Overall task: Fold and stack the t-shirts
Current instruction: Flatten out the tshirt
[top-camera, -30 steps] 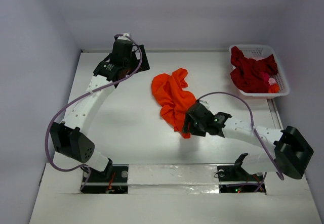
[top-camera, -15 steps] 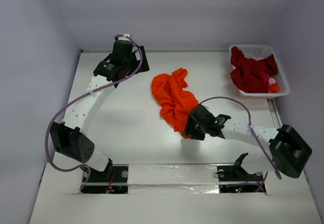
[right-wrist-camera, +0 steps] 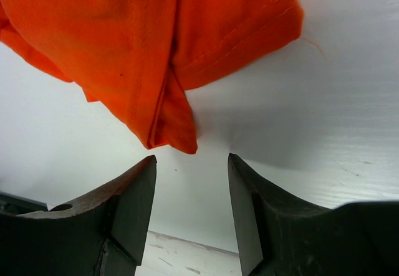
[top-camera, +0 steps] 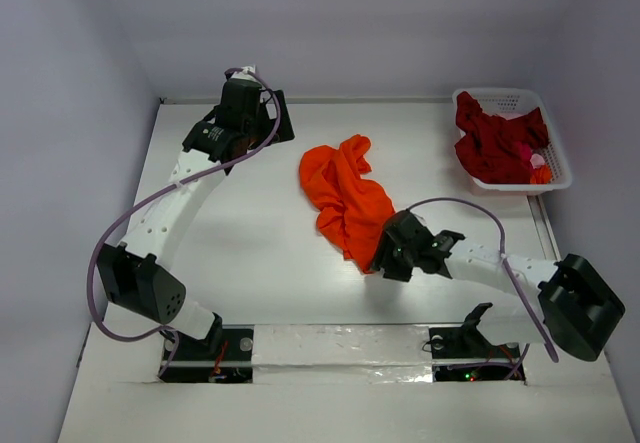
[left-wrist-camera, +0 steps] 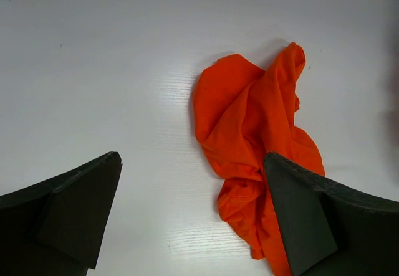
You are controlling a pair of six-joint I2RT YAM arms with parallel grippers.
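Lying crumpled, soft orange tee (top-camera: 345, 198); stitched hem tapering to point.

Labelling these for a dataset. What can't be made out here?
Top view: right claw tips, hidden under its own wrist.
Right wrist view: most of the crumpled bright orange cloth t-shirt, cut off by the top edge.
Top view: pink and orange bits beside the dark crimson t-shirt in the white latticed plastic basket, too small to identify.
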